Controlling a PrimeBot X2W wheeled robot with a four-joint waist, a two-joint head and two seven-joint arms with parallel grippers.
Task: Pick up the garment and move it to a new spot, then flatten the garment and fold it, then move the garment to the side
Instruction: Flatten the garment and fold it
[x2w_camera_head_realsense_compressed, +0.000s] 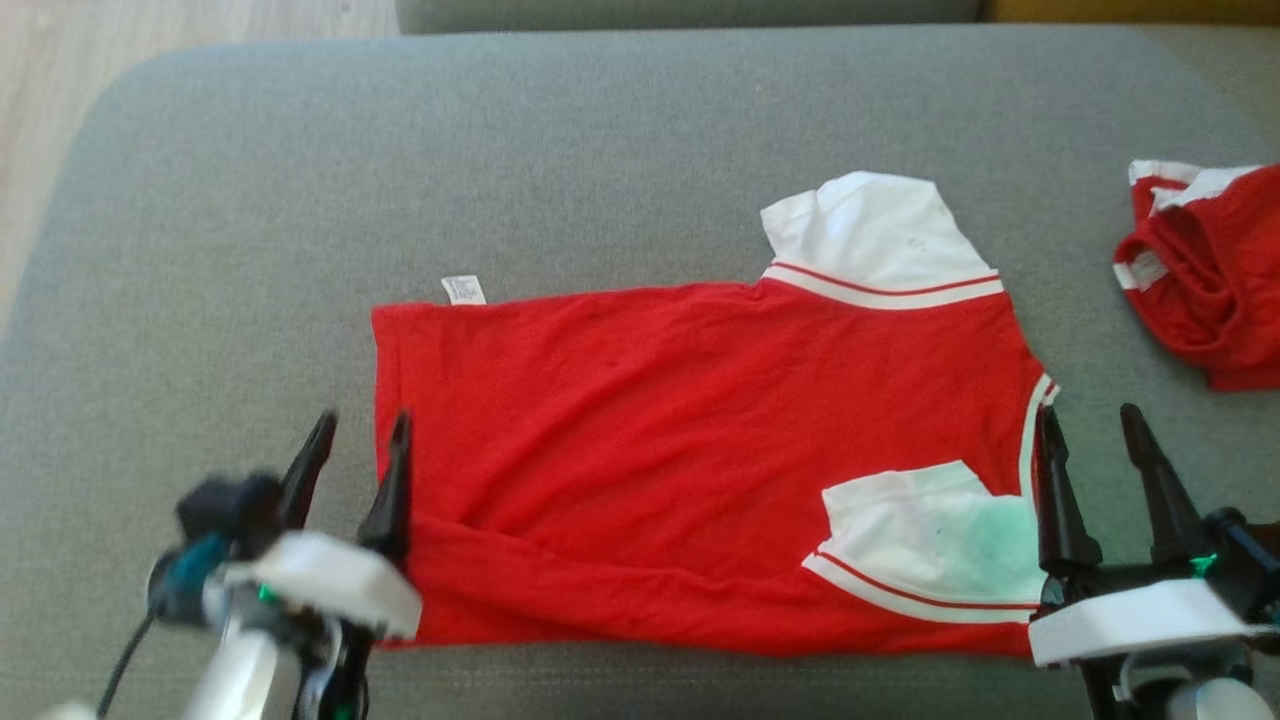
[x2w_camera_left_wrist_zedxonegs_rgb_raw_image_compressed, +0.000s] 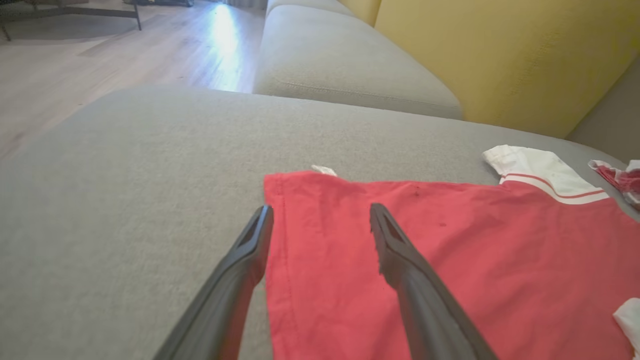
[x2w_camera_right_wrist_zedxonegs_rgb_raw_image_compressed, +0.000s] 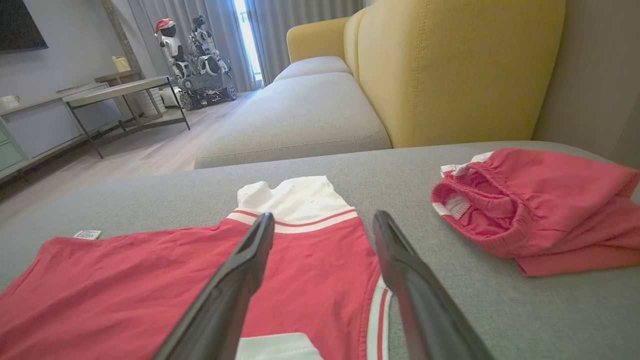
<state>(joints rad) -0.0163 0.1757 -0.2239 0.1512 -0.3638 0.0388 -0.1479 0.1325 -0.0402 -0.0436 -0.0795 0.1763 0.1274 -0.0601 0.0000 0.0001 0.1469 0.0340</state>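
The garment (x2w_camera_head_realsense_compressed: 690, 440) is a red T-shirt with white sleeves, spread nearly flat on the grey cushion (x2w_camera_head_realsense_compressed: 560, 150), hem to the left and neck to the right. My left gripper (x2w_camera_head_realsense_compressed: 355, 440) stands open at the hem, short of its far corner, its fingers either side of the hem edge in the left wrist view, over the garment (x2w_camera_left_wrist_zedxonegs_rgb_raw_image_compressed: 450, 260), left gripper (x2w_camera_left_wrist_zedxonegs_rgb_raw_image_compressed: 320, 220). My right gripper (x2w_camera_head_realsense_compressed: 1090, 430) stands open at the neck end beside the near sleeve, holding nothing. In the right wrist view the garment (x2w_camera_right_wrist_zedxonegs_rgb_raw_image_compressed: 150, 280) lies under that right gripper (x2w_camera_right_wrist_zedxonegs_rgb_raw_image_compressed: 322, 222).
A crumpled pair of red shorts (x2w_camera_head_realsense_compressed: 1210, 270) lies on the cushion at the far right, also shorts (x2w_camera_right_wrist_zedxonegs_rgb_raw_image_compressed: 530, 205). A yellow backrest (x2w_camera_right_wrist_zedxonegs_rgb_raw_image_compressed: 450, 70) rises behind. Wooden floor (x2w_camera_left_wrist_zedxonegs_rgb_raw_image_compressed: 100, 65) lies beyond the cushion's left edge, with a low table (x2w_camera_right_wrist_zedxonegs_rgb_raw_image_compressed: 125, 90) farther off.
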